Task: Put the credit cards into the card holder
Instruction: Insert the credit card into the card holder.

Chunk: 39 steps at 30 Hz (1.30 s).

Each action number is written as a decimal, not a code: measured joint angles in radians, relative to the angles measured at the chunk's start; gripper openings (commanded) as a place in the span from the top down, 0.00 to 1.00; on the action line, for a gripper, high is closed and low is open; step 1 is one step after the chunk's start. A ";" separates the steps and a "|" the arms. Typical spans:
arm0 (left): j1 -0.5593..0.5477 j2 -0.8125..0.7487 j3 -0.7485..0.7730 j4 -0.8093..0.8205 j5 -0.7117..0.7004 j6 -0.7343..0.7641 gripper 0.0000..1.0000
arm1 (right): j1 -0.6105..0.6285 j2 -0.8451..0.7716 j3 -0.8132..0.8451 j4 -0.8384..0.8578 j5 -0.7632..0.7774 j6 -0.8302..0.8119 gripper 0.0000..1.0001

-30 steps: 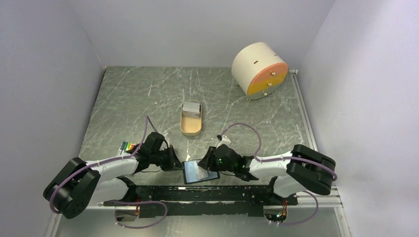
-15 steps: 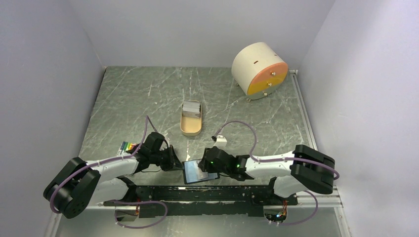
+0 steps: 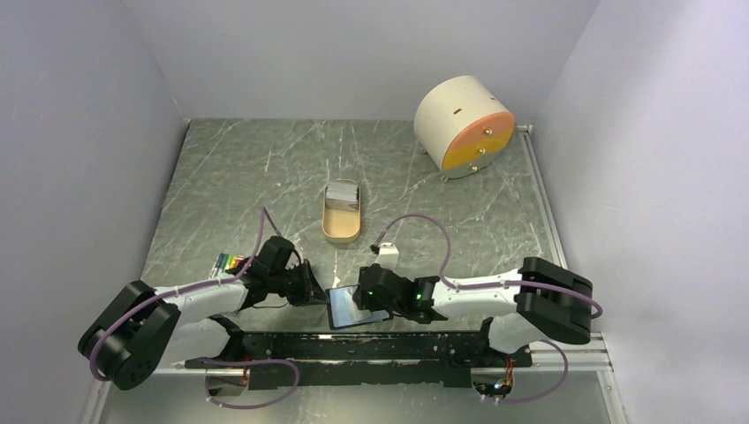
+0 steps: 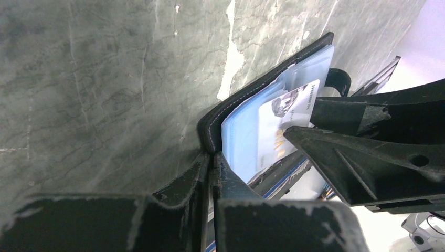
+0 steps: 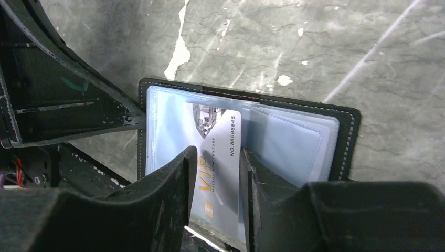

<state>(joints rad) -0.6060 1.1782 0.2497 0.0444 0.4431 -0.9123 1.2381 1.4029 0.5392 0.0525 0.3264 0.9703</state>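
Observation:
The black card holder [image 3: 347,316] lies open at the table's near edge, its blue-grey pockets [image 5: 294,142] facing up. My left gripper [image 4: 211,157] is shut on the holder's left rim [image 4: 210,126]. A silvery credit card [image 5: 218,131] printed "VIP" lies on top of the pockets. My right gripper [image 5: 218,155] has its fingers against the card's two long edges, over the holder. In the top view the right gripper [image 3: 360,299] sits above the holder's middle. More grey credit cards [image 3: 342,195] rest in the tan tray.
The tan oval tray [image 3: 340,228] stands mid-table, beyond the holder. A round beige drum with an orange face [image 3: 464,124] sits at the back right. Coloured markers [image 3: 228,262] lie by the left arm. A black rail [image 3: 371,344] runs along the near edge.
My right gripper has barely moved over the card holder. The left gripper has stayed where it was on the rim.

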 measured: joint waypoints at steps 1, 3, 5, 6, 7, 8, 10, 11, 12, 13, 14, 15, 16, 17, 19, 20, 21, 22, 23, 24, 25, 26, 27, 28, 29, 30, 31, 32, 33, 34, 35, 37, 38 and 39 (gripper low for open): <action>0.000 0.000 0.000 0.000 0.000 0.000 0.91 | 0.003 0.010 0.010 -0.003 0.000 -0.003 0.60; 0.000 0.000 0.000 0.000 0.000 0.000 0.91 | 0.011 0.031 0.030 -0.008 -0.001 -0.011 0.60; 0.000 0.000 0.000 0.000 0.000 0.000 0.91 | 0.019 0.048 0.045 -0.010 -0.001 -0.016 0.60; 0.000 0.000 0.000 0.000 0.000 0.000 0.91 | 0.021 0.053 0.049 -0.011 -0.003 -0.018 0.60; 0.000 0.000 0.000 0.000 0.000 0.000 0.91 | 0.024 0.059 0.054 -0.012 -0.006 -0.021 0.60; 0.000 0.000 0.000 0.000 0.000 0.000 0.91 | 0.026 0.064 0.058 -0.013 -0.006 -0.022 0.60; 0.000 -0.001 0.000 0.000 0.000 0.000 0.91 | 0.029 0.079 0.067 -0.014 -0.010 -0.025 0.60; 0.000 -0.001 0.000 0.000 0.000 0.000 0.91 | 0.030 0.084 0.073 -0.018 -0.011 -0.026 0.60; 0.000 -0.002 0.000 -0.001 0.000 0.000 0.91 | 0.030 0.085 0.075 -0.021 -0.011 -0.026 0.60; 0.000 -0.002 0.000 -0.001 0.000 0.000 0.91 | 0.030 0.085 0.075 -0.021 -0.012 -0.024 0.60; 0.000 -0.003 0.000 -0.001 0.000 -0.001 0.91 | 0.030 0.084 0.074 -0.021 -0.013 -0.022 0.60; 0.000 -0.006 0.000 -0.001 0.000 -0.001 0.91 | 0.030 0.082 0.071 -0.019 -0.015 -0.018 0.60; 0.000 -0.010 -0.001 -0.001 0.000 -0.002 0.91 | 0.030 0.078 0.068 -0.018 -0.020 -0.012 0.59; 0.000 -0.014 -0.002 -0.001 0.000 -0.002 0.91 | 0.030 0.073 0.064 -0.018 -0.027 -0.007 0.59; -0.001 -0.019 -0.004 -0.001 0.000 -0.003 0.91 | 0.031 0.070 0.064 -0.021 -0.039 -0.003 0.59; -0.001 -0.019 -0.005 -0.001 0.000 -0.004 0.91 | 0.031 0.070 0.064 -0.021 -0.044 -0.002 0.59; -0.001 -0.019 -0.006 -0.001 0.000 -0.005 0.91 | 0.031 0.070 0.064 -0.021 -0.048 -0.002 0.59; -0.001 -0.019 -0.007 0.000 0.000 -0.006 0.91 | 0.031 0.070 0.065 -0.021 -0.053 -0.002 0.59; -0.001 -0.019 -0.009 0.000 0.000 -0.008 0.91 | 0.031 0.071 0.066 -0.022 -0.060 -0.002 0.59; -0.001 -0.021 -0.011 0.000 0.000 -0.011 0.91 | 0.031 0.074 0.069 -0.023 -0.065 -0.002 0.59; -0.001 -0.023 -0.013 -0.001 0.000 -0.012 0.91 | 0.031 0.079 0.075 -0.029 -0.068 -0.003 0.58; -0.001 -0.026 -0.013 -0.002 0.000 -0.012 0.91 | 0.030 0.085 0.085 -0.039 -0.069 -0.005 0.58; -0.002 -0.029 -0.013 -0.003 -0.001 -0.012 0.91 | 0.030 0.091 0.096 -0.047 -0.072 -0.006 0.58; -0.002 -0.032 -0.013 -0.003 -0.001 -0.012 0.91 | 0.031 0.098 0.106 -0.052 -0.079 -0.006 0.58; -0.002 -0.033 -0.013 -0.004 -0.001 -0.013 0.91 | 0.031 0.102 0.112 -0.057 -0.083 -0.006 0.58; -0.002 -0.034 -0.013 -0.004 -0.001 -0.014 0.91 | 0.031 0.102 0.114 -0.062 -0.085 -0.006 0.58; -0.002 -0.035 -0.013 -0.004 -0.001 -0.016 0.91 | 0.031 0.100 0.113 -0.066 -0.087 -0.006 0.58; -0.002 -0.038 -0.013 -0.005 -0.002 -0.019 0.91 | 0.031 0.097 0.113 -0.071 -0.088 -0.006 0.58; -0.003 -0.040 -0.013 -0.005 -0.002 -0.020 0.91 | 0.031 0.092 0.113 -0.081 -0.090 -0.006 0.58; -0.003 -0.043 -0.013 -0.005 -0.002 -0.022 0.91 | 0.031 0.085 0.113 -0.091 -0.092 -0.005 0.58; -0.005 -0.047 -0.013 -0.005 -0.003 -0.024 0.91 | 0.032 0.078 0.113 -0.103 -0.094 -0.006 0.58; -0.005 -0.050 -0.014 -0.003 -0.003 -0.030 0.91 | 0.032 0.067 0.113 -0.119 -0.096 -0.005 0.58; -0.005 -0.050 -0.014 -0.002 -0.003 -0.032 0.91 | 0.032 0.063 0.113 -0.125 -0.099 -0.005 0.58; -0.005 -0.050 -0.018 0.003 -0.003 -0.036 0.91 | 0.032 0.062 0.113 -0.126 -0.103 -0.005 0.58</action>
<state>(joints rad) -0.6109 1.1286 0.2321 0.0471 0.4400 -0.9485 1.2697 1.4651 0.6525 -0.0734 0.2237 0.9649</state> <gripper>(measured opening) 0.096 0.420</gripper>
